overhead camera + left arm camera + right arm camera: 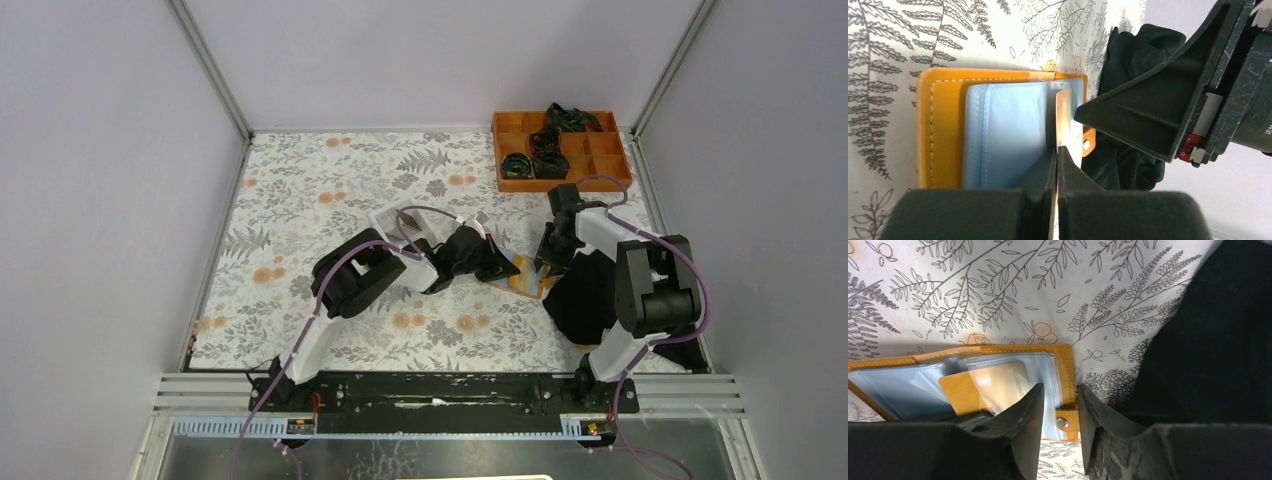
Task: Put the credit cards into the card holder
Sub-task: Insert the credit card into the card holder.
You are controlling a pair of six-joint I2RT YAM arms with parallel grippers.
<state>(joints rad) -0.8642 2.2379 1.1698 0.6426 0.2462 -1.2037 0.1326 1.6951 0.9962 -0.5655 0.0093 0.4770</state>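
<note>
Card of orange plastic (pixel 983 387), judged stiff and slick, is pinched edgewise in closed left jaws; right jaws are parted beside orange-tan folding holder (pixel 925 130).

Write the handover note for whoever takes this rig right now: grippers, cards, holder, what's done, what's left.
Left gripper: shut on an orange card, which sits edge-on between its fingers over the open card holder.
Right gripper: open and holding nothing, above the holder's clasp, beside the black cloth.
Holder: lies open on the table, pale sleeves facing up.
Done: the card looks partly slid into a sleeve, not fully seated.
Left: push it home and release. No other cards show in these views, so locate them first.
</note>
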